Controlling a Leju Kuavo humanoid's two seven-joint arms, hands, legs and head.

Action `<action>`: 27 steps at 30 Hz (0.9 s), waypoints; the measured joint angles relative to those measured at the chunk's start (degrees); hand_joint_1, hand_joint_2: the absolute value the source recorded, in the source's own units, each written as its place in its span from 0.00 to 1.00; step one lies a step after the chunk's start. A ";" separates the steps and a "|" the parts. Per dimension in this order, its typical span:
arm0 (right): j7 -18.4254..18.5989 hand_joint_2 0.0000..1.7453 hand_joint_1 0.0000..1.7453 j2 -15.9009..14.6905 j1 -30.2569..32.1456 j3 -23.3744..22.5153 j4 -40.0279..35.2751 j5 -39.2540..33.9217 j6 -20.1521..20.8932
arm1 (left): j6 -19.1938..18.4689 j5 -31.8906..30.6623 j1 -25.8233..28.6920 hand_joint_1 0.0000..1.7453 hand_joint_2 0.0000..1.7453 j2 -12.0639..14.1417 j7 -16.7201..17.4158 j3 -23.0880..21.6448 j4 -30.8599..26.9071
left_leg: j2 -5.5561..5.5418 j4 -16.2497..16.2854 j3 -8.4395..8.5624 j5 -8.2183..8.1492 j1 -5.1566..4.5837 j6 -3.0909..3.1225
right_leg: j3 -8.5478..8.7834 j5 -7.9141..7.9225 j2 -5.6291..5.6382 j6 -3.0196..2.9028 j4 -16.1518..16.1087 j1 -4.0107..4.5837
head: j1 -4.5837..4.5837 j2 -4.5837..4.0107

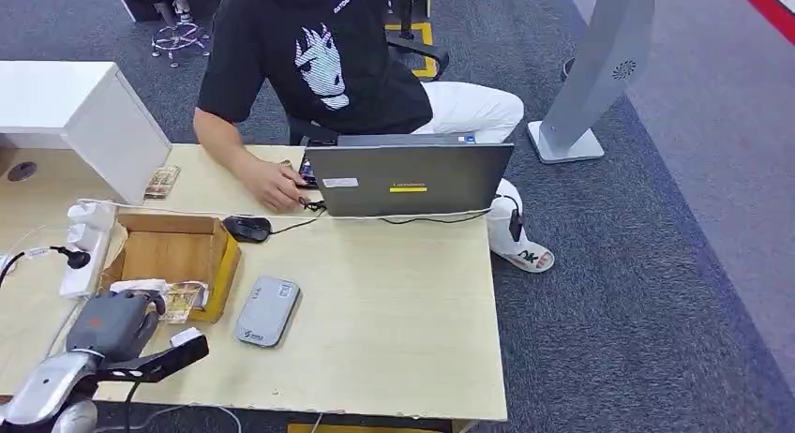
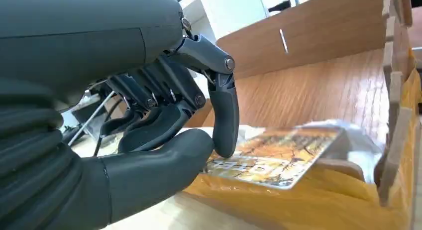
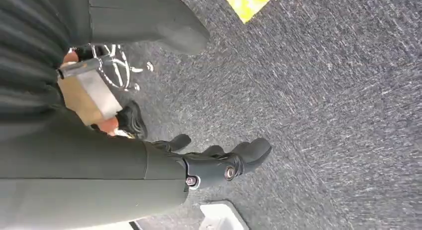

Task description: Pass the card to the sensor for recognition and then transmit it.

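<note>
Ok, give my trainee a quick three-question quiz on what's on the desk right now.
1. True or false: the left hand has its fingers on the card.
2. Where does the card lie? A) on the laptop B) at the cardboard box edge C) on the floor
3. Fill in: the grey card reader lies ___ the box and the laptop.

Key: 1 true; 2 B; 3 between.

No lettering reads clearly. The card (image 2: 278, 158) carries bold print, too skewed to make out. The laptop (image 1: 408, 180) lid has a yellow label and a white sticker, both too small to read.
</note>
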 joint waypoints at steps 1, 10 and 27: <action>0.00 1.00 0.00 -0.02 0.00 0.00 0.00 0.02 0.00 | 0.07 -0.15 -0.09 1.00 1.00 -0.24 0.00 0.00 0.24 | 0.00 0.00 0.00 0.00 0.00 0.00 | 0.00 0.00 0.00 0.00 0.00 0.00 | -0.02 0.00; 0.00 1.00 0.00 -0.22 0.00 0.00 0.00 0.17 0.00 | 0.37 -0.48 -0.36 1.00 1.00 -1.45 0.00 0.00 1.68 | 0.00 0.00 0.00 0.00 0.00 0.00 | 0.00 0.00 0.00 0.00 0.00 0.00 | -0.02 0.00; 0.00 1.00 0.00 -0.26 0.01 0.00 0.00 0.59 0.00 | 0.92 -0.59 -0.47 0.94 1.00 -1.95 -0.02 0.00 2.16 | 0.00 0.00 0.00 0.00 0.00 0.00 | 0.00 0.00 0.00 0.00 0.00 0.00 | -0.02 0.00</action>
